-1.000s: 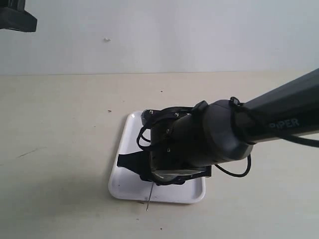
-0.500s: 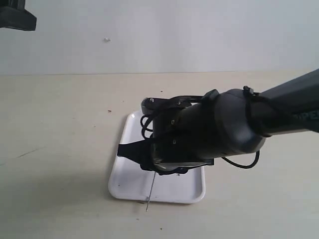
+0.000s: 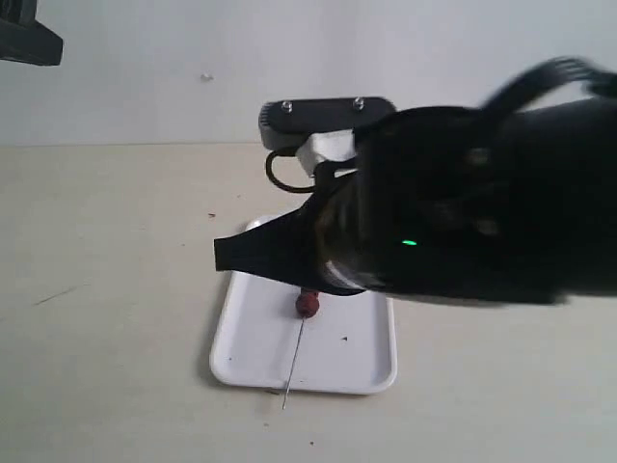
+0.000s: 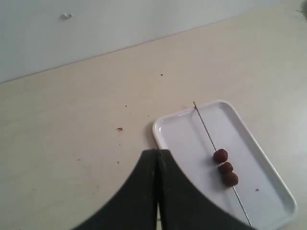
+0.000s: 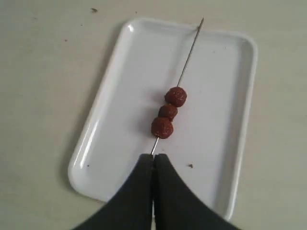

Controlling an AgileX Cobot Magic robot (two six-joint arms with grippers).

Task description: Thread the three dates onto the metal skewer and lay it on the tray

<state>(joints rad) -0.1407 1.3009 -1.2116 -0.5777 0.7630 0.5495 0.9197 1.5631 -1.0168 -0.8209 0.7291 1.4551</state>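
The metal skewer (image 5: pixel 189 55) lies lengthwise on the white tray (image 5: pixel 134 72) with the three dates (image 5: pixel 168 112) threaded side by side near its middle. In the exterior view one date (image 3: pixel 307 305) shows below the right arm, and the skewer (image 3: pixel 293 362) pokes past the tray's (image 3: pixel 241 347) front rim. My right gripper (image 5: pixel 153 157) hovers above the tray, shut, with nothing between its fingers; its tip (image 3: pixel 220 256) hangs over the tray's middle. My left gripper (image 4: pixel 157 152) is shut and empty, off to one side of the tray (image 4: pixel 160 132), apart from the dates (image 4: pixel 225 167).
The pale table (image 3: pixel 116 289) carries a few dark specks and crumbs (image 4: pixel 119 129). A grey wall rises behind it. Part of the left arm (image 3: pixel 24 39) shows at the top left corner of the exterior view. The right arm's bulk (image 3: pixel 463 203) hides the tray's far end.
My right arm has risen away from the tray toward the camera, uncovering a date. The skewer stays lying where it was on the tray.
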